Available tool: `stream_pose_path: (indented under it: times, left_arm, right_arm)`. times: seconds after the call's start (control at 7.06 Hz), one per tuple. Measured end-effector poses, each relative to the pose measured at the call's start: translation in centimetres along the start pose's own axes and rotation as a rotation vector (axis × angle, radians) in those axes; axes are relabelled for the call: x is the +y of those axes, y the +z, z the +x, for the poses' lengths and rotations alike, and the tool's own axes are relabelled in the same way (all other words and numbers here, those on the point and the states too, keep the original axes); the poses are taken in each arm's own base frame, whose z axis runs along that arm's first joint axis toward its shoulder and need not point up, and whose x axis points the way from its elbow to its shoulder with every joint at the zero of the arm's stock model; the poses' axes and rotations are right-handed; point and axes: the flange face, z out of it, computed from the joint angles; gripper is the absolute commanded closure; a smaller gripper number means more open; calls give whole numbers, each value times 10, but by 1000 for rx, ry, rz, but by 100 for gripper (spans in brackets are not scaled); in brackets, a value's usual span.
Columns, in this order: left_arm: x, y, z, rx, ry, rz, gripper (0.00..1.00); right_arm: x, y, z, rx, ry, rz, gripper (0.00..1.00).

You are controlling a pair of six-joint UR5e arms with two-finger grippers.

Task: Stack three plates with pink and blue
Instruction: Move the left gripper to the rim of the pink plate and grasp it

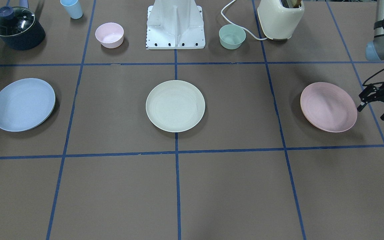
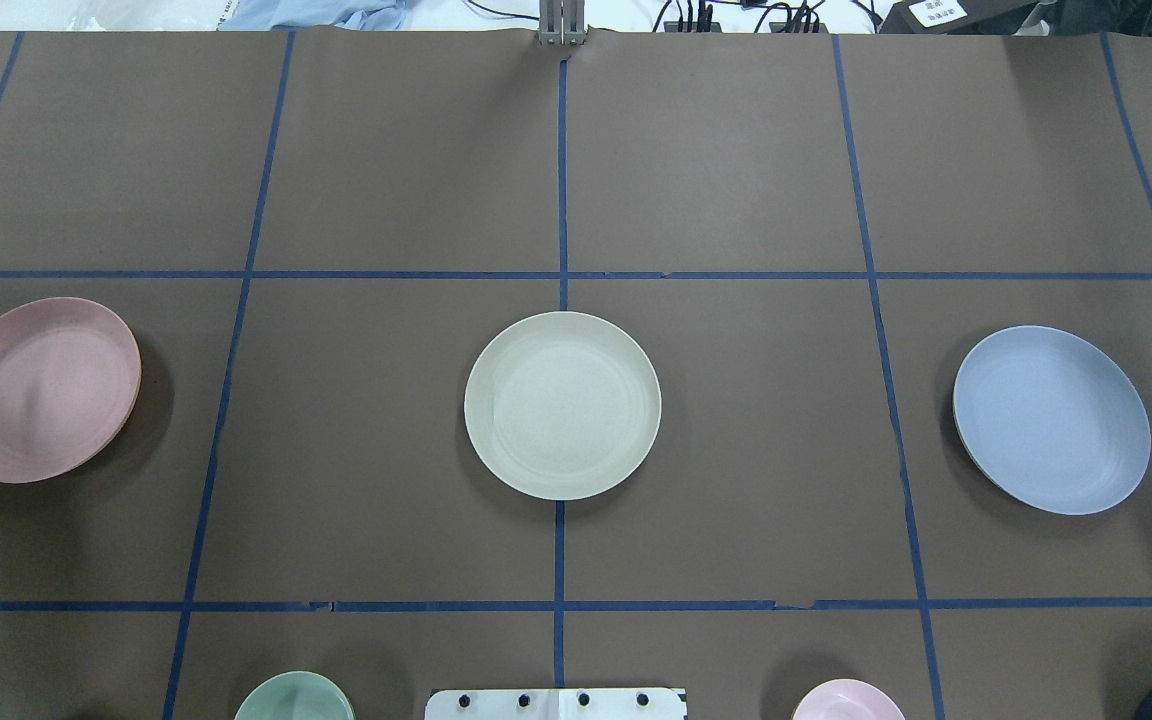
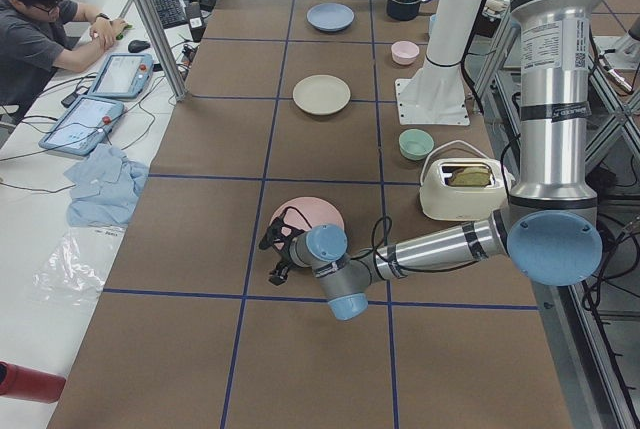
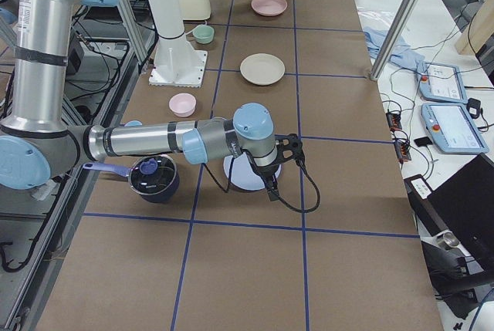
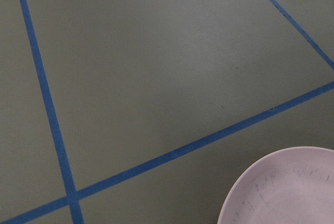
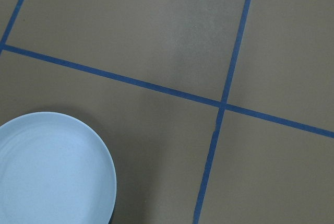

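Three plates lie apart in a row on the brown table. The cream-white plate (image 1: pixel 175 106) is in the middle, the pale pink plate (image 1: pixel 328 106) on my left side, and the light blue plate (image 1: pixel 23 104) on my right side. My left gripper (image 1: pixel 373 111) is open and empty, just beyond the pink plate's outer edge and low over the table. Its wrist view shows the pink plate's rim (image 5: pixel 287 192). My right gripper (image 4: pixel 272 184) shows only in the exterior right view, above the blue plate's edge (image 4: pixel 247 175), and it is open. Its wrist view shows the blue plate (image 6: pixel 52 172).
Along the robot's side stand a dark pot with a glass lid (image 1: pixel 17 28), a blue cup (image 1: pixel 72 8), a small pink bowl (image 1: pixel 109 34), the white robot base (image 1: pixel 175 26), a small green bowl (image 1: pixel 232 36) and a cream toaster (image 1: pixel 280 18). An operator (image 3: pixel 40 39) sits beyond the far edge.
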Motion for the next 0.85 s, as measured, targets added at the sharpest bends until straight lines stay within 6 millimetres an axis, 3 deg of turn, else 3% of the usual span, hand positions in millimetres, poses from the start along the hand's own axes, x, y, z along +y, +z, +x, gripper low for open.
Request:
stream_pose_path:
  times: [0.14, 0.43, 0.57, 0.85]
  left_arm:
    - [7, 6, 4, 5, -1, -10, 22]
    - [16, 18, 18, 34, -27, -27, 87]
    - [19, 21, 22, 43, -32, -34, 100]
    - [23, 21, 25, 50, -33, -40, 100]
  right_arm:
    - [0, 0, 0, 0, 1, -1, 0]
    - [0, 0, 1, 0, 3, -1, 0]
    - [0, 0, 1, 0, 3, -1, 0]
    - [1, 0, 1, 0, 4, -1, 0]
